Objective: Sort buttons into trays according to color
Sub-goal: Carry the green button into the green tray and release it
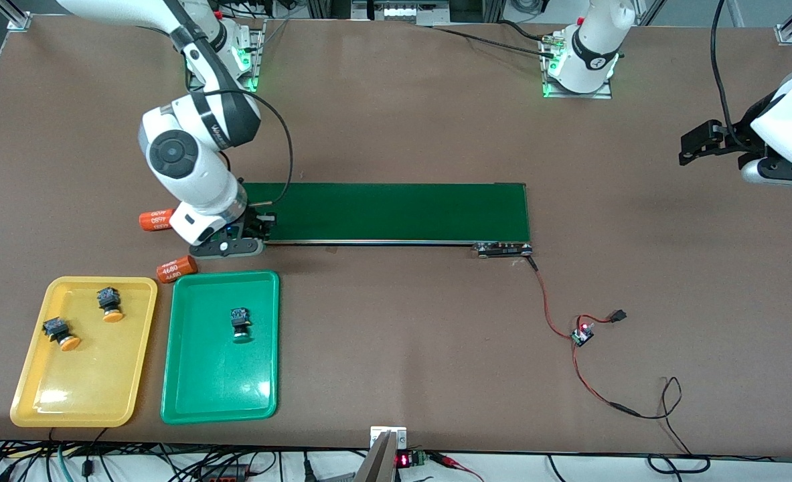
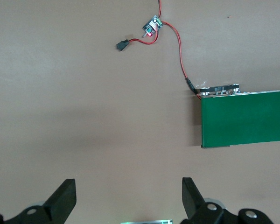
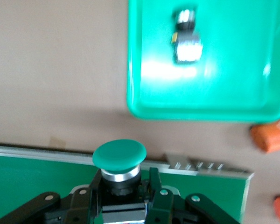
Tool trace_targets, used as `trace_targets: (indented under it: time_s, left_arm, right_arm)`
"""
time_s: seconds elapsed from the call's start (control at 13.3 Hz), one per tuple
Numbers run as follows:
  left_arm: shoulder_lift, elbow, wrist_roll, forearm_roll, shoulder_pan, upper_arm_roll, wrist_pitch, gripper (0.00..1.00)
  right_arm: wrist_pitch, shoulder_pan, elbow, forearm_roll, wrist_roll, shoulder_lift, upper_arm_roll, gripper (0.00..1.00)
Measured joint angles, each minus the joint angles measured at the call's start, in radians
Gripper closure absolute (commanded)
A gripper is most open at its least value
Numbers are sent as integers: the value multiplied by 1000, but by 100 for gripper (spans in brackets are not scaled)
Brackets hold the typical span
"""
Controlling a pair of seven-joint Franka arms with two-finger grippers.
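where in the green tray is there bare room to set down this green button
The right gripper holds a green button over the belt's end. The green tray has one button in its farther half; the half nearer the camera is bare.

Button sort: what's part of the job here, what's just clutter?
Job:
- yellow plastic tray, holding two orange-capped buttons
- green plastic tray, holding one green-capped button
- green-capped button gripped by right gripper

Clutter:
- two orange "4680" cylinders
- dark-green conveyor belt
- red-wired circuit board
- left gripper, waiting, open
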Motion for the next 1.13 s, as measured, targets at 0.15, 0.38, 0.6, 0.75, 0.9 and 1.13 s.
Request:
trace_targets:
  time_s: [0.15, 0.38, 0.6, 0.75, 0.9, 1.13]
  left_arm:
    - [0, 0, 0, -4, 1, 1, 0, 0]
    - [9, 0, 0, -6, 0, 0, 5, 0]
    - [11, 0, 0, -6, 1, 1, 8, 0]
    - [12, 1, 0, -6, 1, 1, 9, 0]
    - [12, 1, 0, -6, 1, 1, 9, 0]
    - [11, 1, 0, -6, 2, 1, 9, 0]
  right_arm:
    - [-6, -11, 69, 0, -86, 25, -42, 85]
    - [6, -40, 168, 0, -253, 142, -132, 85]
    - [80, -71, 243, 0, -363, 273, -187, 85]
    - [99, -74, 264, -9, -374, 315, -191, 85]
    - [122, -70, 268, -34, -374, 326, -191, 85]
    - [187, -70, 268, -43, -374, 345, -201, 84]
